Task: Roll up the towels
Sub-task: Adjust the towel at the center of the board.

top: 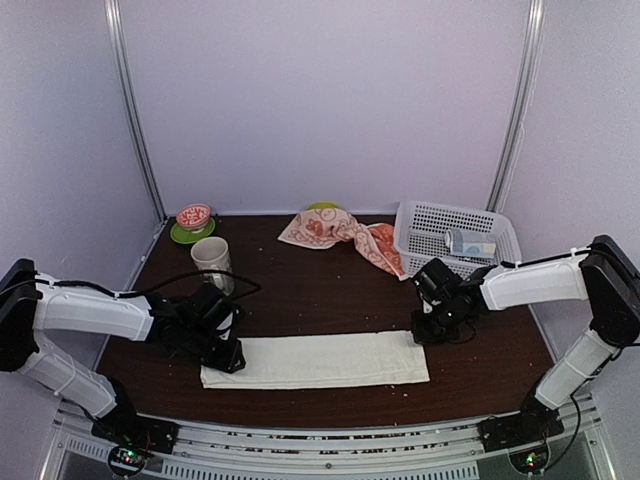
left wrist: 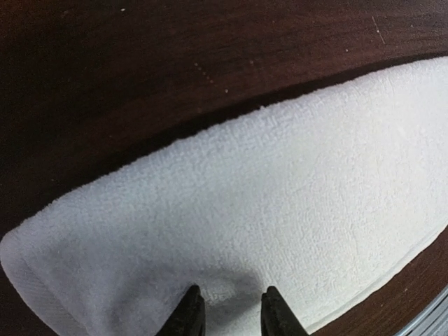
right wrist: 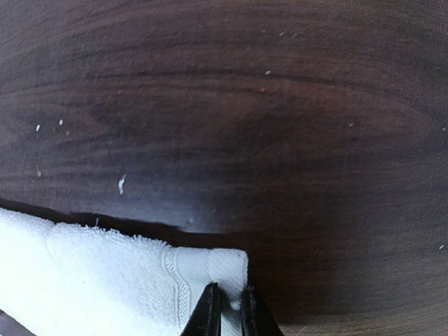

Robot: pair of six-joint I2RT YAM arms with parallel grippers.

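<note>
Listing from the top external view: cream-white towel [top: 320,362], laid flat as a long strip along the near part of the table [top: 320,295], no turn of a roll in it. Left gripper [top: 226,356] down on its left end; right gripper [top: 428,335] down on its far right corner. Printed peach towel [top: 335,230], crumpled in a heap at the far middle, touching the white basket [top: 430,222] on the right, with the right arm close to its near end. Pale packet [top: 470,243] inside the basket. Mug [top: 211,258] and patterned bowl [top: 193,215] on a green saucer [top: 180,236], far left.

Left wrist view: both fingertips rest on the cream-white towel [left wrist: 280,196] with a strip of cloth in the gap between them. Whether the left gripper [left wrist: 231,316] is pinching or only pressing, I cannot tell.

Right wrist view: the right gripper [right wrist: 229,311] is clenched on the hemmed corner of the cream-white towel [right wrist: 105,280], fingertips nearly together with cloth between them.

Progress, as a judgement: neither towel is rolled. The first appears spread and taken by its ends, ready for rolling to begin. The second is untouched.
</note>
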